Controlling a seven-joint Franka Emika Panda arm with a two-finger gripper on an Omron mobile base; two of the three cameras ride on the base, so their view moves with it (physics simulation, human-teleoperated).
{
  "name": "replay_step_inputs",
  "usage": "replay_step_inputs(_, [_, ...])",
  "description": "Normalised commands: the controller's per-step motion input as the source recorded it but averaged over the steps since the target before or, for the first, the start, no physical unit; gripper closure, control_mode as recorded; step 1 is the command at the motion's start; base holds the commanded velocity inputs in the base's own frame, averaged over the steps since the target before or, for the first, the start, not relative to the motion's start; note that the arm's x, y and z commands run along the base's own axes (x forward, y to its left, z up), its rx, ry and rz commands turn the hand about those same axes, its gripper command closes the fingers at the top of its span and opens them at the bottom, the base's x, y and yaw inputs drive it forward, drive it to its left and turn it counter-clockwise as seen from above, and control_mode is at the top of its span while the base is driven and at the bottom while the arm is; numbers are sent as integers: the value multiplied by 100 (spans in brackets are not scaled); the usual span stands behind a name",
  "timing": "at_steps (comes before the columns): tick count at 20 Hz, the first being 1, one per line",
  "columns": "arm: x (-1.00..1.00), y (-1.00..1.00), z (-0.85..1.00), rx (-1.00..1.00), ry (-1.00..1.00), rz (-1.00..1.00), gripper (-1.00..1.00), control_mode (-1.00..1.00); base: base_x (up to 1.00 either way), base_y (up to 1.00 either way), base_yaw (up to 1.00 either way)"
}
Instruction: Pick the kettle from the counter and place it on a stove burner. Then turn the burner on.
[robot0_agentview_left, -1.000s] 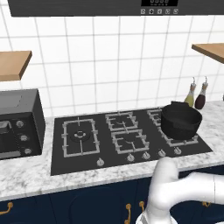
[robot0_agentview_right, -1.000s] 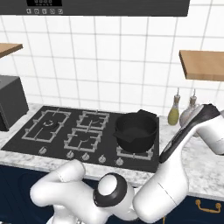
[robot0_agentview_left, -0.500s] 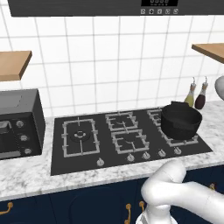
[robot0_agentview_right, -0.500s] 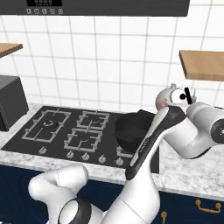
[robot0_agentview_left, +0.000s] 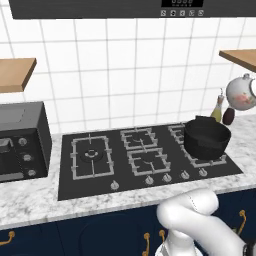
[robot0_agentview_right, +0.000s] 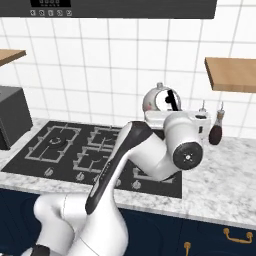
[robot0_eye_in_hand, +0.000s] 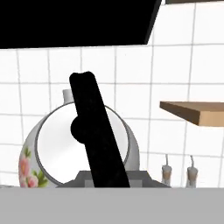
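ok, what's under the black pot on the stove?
The black pot sits on the right-hand grate of the cooktop; grate bars show around its base. The burner cap beneath is covered by the pot. The kettle hangs in the air, above and right of it.

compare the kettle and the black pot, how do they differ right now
The kettle is white with a reddish floral pattern; the black pot is plain black. The kettle is the smaller, rounder one, while the pot is wider and squatter. The kettle is lifted in the air by the arm, above counter height, while the pot sits on the right side of the stove. Only the kettle has a lid.
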Motion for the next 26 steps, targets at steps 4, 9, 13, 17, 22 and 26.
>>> replay_step_inputs(4, [-23,100,39,-12,8,4,100,-100,0,0,0])
replay_step_inputs(9, [-14,100,12,-10,28,4,100,-100,0,0,0])
replay_step_inputs(13, [-1,100,-4,-6,35,0,100,-100,0,0,0])
replay_step_inputs(17, [0,100,-36,-5,26,0,100,-100,0,0,0])
replay_step_inputs(22, [4,100,-37,-1,26,0,100,-100,0,0,0])
replay_step_inputs(26, [19,100,-60,1,32,0,100,-100,0,0,0])
